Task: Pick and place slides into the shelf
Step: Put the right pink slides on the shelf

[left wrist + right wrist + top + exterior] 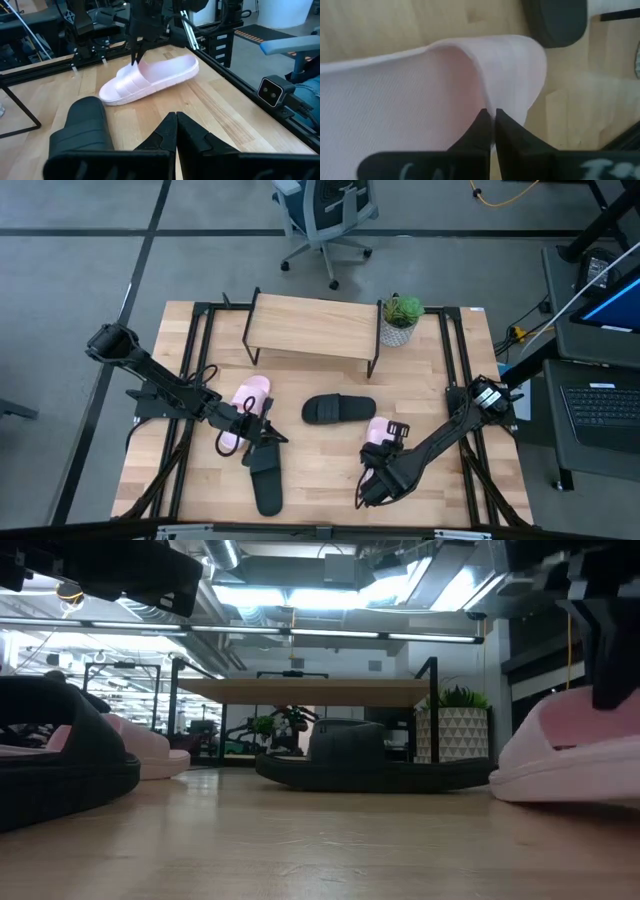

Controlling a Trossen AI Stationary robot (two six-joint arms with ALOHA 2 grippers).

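A little left of the table's middle we find the left gripper pinched fully together, empty, poised above a black slide near the front edge, with a pale pink slide just behind it. Mid-table, another black slide lies crosswise in front of the shelf, which stands empty at the back edge. Now right: the right gripper has its fingers nipped onto the strap of the second pink slide, a little right of the table's middle. We judge the shelf lies behind and left of it, so this nearer arm carries.
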